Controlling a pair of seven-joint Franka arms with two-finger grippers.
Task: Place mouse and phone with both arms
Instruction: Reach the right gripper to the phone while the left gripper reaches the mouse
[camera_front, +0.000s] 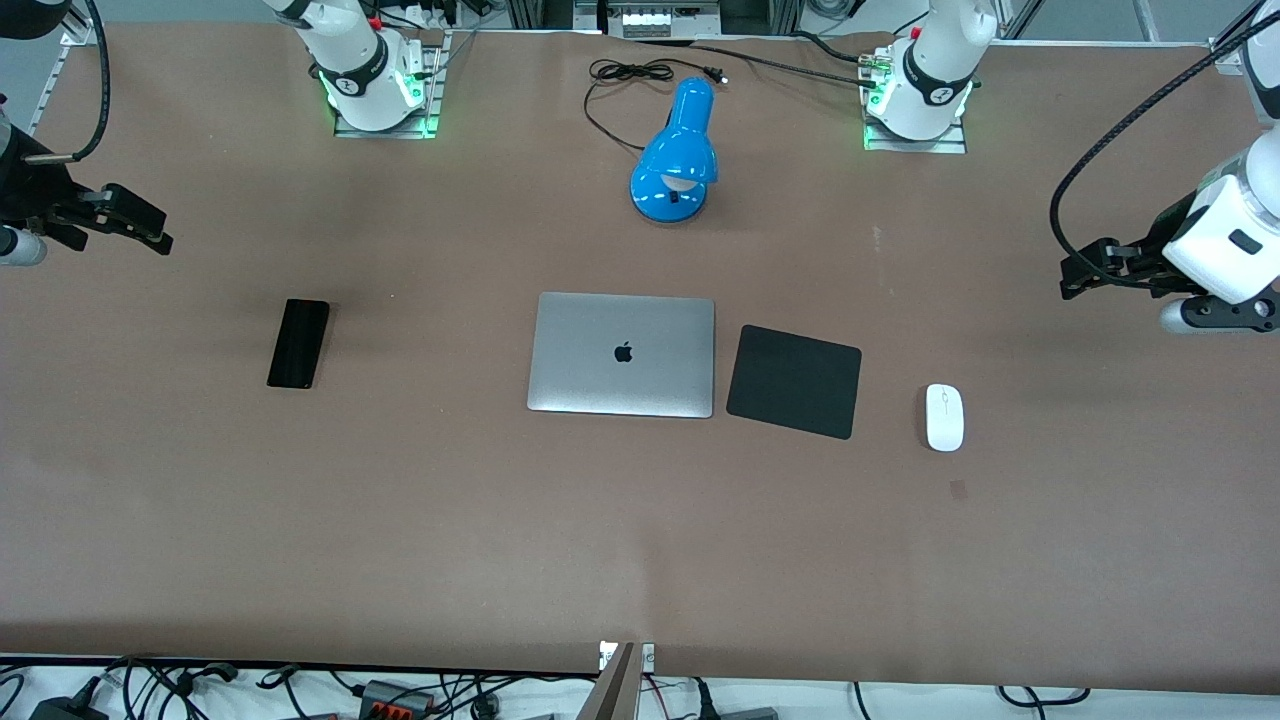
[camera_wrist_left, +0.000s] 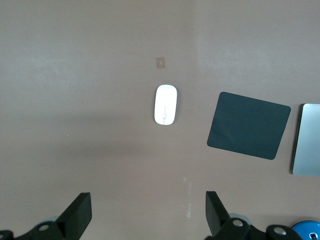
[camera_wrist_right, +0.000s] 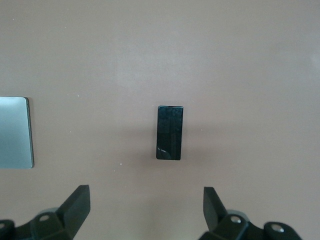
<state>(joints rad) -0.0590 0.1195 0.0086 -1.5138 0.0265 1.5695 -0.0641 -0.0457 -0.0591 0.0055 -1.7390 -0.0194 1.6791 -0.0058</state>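
Note:
The white mouse (camera_front: 944, 417) lies on the brown table beside the black mouse pad (camera_front: 795, 381), toward the left arm's end. It also shows in the left wrist view (camera_wrist_left: 165, 104). The black phone (camera_front: 298, 343) lies toward the right arm's end and shows in the right wrist view (camera_wrist_right: 170, 132). My left gripper (camera_front: 1085, 275) is open and empty, high over the table's end (camera_wrist_left: 148, 212). My right gripper (camera_front: 140, 228) is open and empty, high over its own end (camera_wrist_right: 146, 207).
A closed silver laptop (camera_front: 622, 354) lies in the middle, between the phone and the mouse pad. A blue desk lamp (camera_front: 677, 155) with a black cord stands farther from the front camera, between the arm bases.

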